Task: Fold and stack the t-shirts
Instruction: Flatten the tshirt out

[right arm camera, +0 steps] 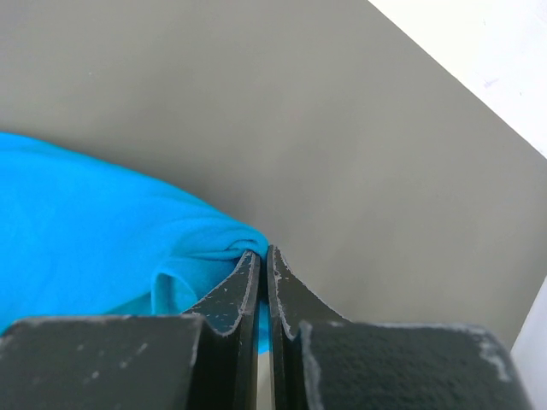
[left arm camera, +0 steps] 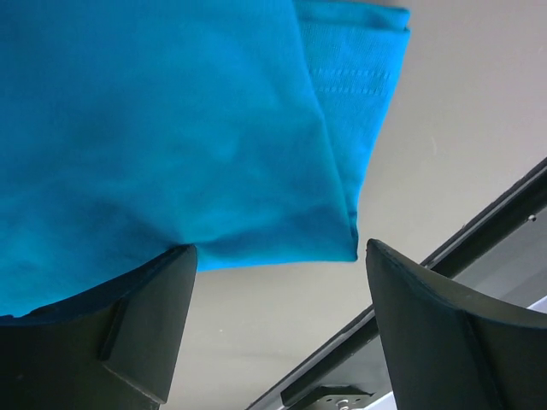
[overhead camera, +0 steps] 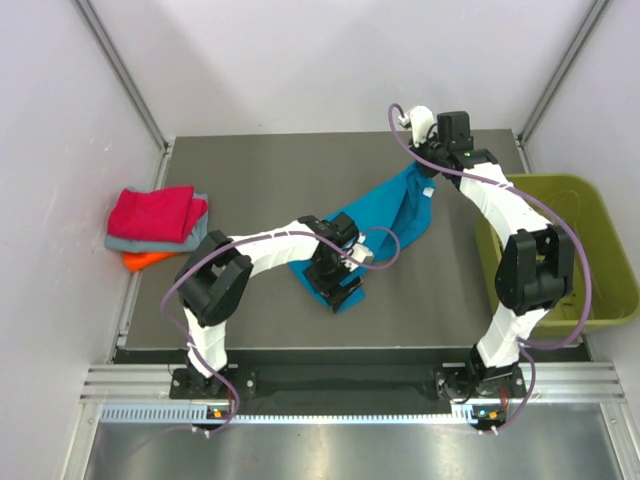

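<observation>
A teal-blue t-shirt (overhead camera: 395, 215) lies stretched across the middle of the table, from near centre toward the back right. My right gripper (overhead camera: 428, 182) is shut on its far corner, and a fold of teal cloth (right arm camera: 102, 231) shows pinched between the shut fingers (right arm camera: 244, 290). My left gripper (overhead camera: 340, 285) hangs open over the shirt's near end. In the left wrist view the shirt's folded corner (left arm camera: 171, 128) ends level with the fingertips (left arm camera: 149, 316), with bare table between them. Folded magenta-red (overhead camera: 155, 212), grey (overhead camera: 122, 242) and orange (overhead camera: 142, 261) t-shirts sit stacked at the left edge.
An olive-green plastic bin (overhead camera: 600, 210) stands off the table's right side, behind the right arm. The table's metal front rail (left arm camera: 444, 256) runs close in front of the left gripper. White walls enclose the back and sides.
</observation>
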### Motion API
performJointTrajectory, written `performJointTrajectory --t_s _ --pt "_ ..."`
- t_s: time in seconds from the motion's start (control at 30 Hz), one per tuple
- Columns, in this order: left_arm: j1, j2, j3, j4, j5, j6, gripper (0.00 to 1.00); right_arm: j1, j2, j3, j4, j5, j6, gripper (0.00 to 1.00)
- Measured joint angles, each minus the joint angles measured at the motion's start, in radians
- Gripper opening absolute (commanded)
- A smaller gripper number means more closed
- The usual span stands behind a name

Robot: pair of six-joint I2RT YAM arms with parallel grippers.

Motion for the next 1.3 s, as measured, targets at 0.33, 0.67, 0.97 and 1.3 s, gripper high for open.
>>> performJointTrajectory --t_s 0.33,0.67,0.97,1.3 --pt "-0.008 0.065 0.069 -0.024 -0.019 -0.018 0.23 0.000 0.000 -0.013 0.014 -0.003 0.001 0.00" --pt "-0.004 0.034 0.066 -0.021 -0.078 -0.005 0.00 0.000 -0.015 -0.022 0.013 0.011 0.001 0.00" --pt "0.101 -0.456 0.066 0.092 -0.393 0.222 0.00 0.000 -0.208 -0.022 -0.013 0.020 0.024 0.00" --pt "0.097 -0.809 -0.063 0.235 -0.525 0.437 0.00 0.000 -0.516 -0.018 -0.121 -0.109 0.099 0.00"
